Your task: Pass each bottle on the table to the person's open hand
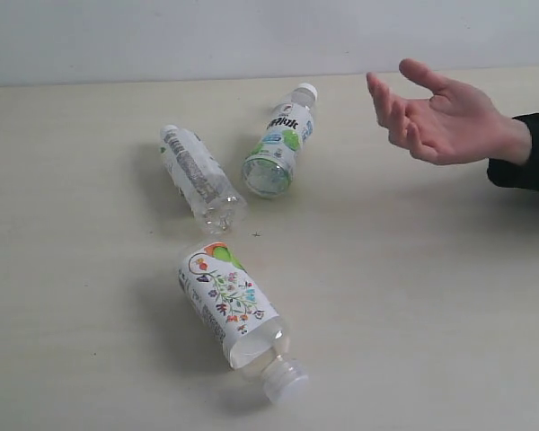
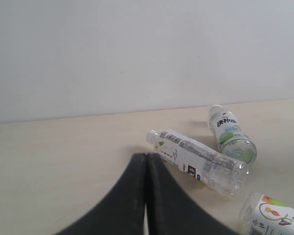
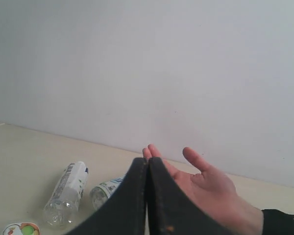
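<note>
Three clear bottles lie on their sides on the pale table (image 1: 431,296). The floral-label bottle (image 1: 234,310) is nearest the front, its cap toward the front edge. Behind it lie the grey-text white-label bottle (image 1: 198,177) and the green-white-label bottle (image 1: 281,143). The person's open hand (image 1: 436,115) hovers palm up at the right. Neither gripper shows in the exterior view. My left gripper (image 2: 146,159) is shut and empty, high above the table and well back from the grey-text bottle (image 2: 198,160). My right gripper (image 3: 147,162) is shut and empty, in front of the hand (image 3: 206,188).
A plain white wall (image 1: 251,36) runs behind the table's far edge. The person's dark sleeve (image 1: 528,153) enters from the right. The green-white bottle (image 2: 231,134) and part of the floral one (image 2: 272,215) also show in the left wrist view.
</note>
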Tool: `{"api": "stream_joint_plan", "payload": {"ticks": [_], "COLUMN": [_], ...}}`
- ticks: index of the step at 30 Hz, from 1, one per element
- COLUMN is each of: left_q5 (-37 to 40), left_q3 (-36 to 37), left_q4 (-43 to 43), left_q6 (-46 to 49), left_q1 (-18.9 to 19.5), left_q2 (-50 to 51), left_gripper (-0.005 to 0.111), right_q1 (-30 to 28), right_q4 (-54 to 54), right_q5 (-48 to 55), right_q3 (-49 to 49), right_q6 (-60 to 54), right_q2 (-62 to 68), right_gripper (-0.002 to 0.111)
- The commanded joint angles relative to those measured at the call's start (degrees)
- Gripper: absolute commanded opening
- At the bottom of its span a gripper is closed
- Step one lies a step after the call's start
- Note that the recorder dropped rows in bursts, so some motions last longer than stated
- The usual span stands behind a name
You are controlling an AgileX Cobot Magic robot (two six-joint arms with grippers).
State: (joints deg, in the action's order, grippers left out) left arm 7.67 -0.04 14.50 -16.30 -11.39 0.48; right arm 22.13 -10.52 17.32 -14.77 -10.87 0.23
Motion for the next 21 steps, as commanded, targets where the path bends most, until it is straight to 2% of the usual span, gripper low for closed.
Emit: {"api": "stream_joint_plan", "payload": {"ticks": [1, 3, 9, 21], "left_q5": [-0.05, -0.05, -0.05, -0.05], "left_q3": [0.04, 0.04, 0.04, 0.04], "left_q4": [-0.12, -0.12, -0.12, -0.12], "left_q6": [-0.4, -0.4, -0.4, -0.4], "left_q1": [0.09, 0.09, 0.09, 0.09], "left_q2": [-0.05, -0.05, -0.05, -0.05], "left_gripper": [0.0, 0.0, 0.0, 0.0], "right_q1": [-0.16, -0.16, -0.16, -0.16], "right_q4": [0.48, 0.45, 0.45, -0.24], "right_q5": [0.42, 2.76, 0.17, -12.48], "right_q3": [0.34, 0.34, 1.91, 1.8], "right_q6": [0.15, 0.15, -1.57, -1.14], "right_q2": [-0.23, -0.23, -0.23, -0.23], "right_gripper": [0.0, 0.0, 0.0, 0.0]}}
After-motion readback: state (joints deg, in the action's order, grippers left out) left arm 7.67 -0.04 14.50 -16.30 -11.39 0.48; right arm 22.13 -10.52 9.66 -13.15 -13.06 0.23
